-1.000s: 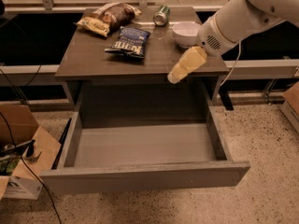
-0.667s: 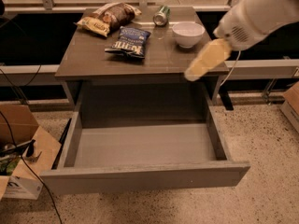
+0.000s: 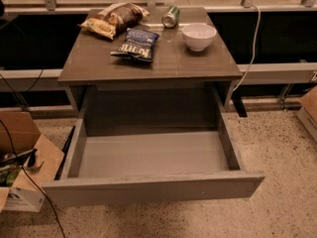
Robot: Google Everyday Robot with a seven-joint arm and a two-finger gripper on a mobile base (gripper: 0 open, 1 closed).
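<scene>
**Drawer stands open, claw out of sight**

The claw is nowhere in view, so I cannot tell how far apart its fingers are or whether it carries anything.

The drawer [image 3: 153, 155] is pulled well out from under the tabletop [image 3: 99, 66], and nothing shows inside it. Its front panel [image 3: 153, 190] is the part nearest me.

On the tabletop:
- A blue chip bag [image 3: 134, 44] lies flat, closest of the lot to the front edge.
- A white bowl [image 3: 199, 35] stands upright to its right.
- A green can [image 3: 171, 16] lies at the back, apparently on its side.
- Brown snack bags [image 3: 115, 20] sit at the back left.

A cardboard box [image 3: 25, 152] sits on the floor to the left.

Working well here, I judge, means coming down from above — clear of the tabletop's front edge, which overhangs the drawer's back — and staying off the bowl, the one piece likely to slide or tip.
</scene>
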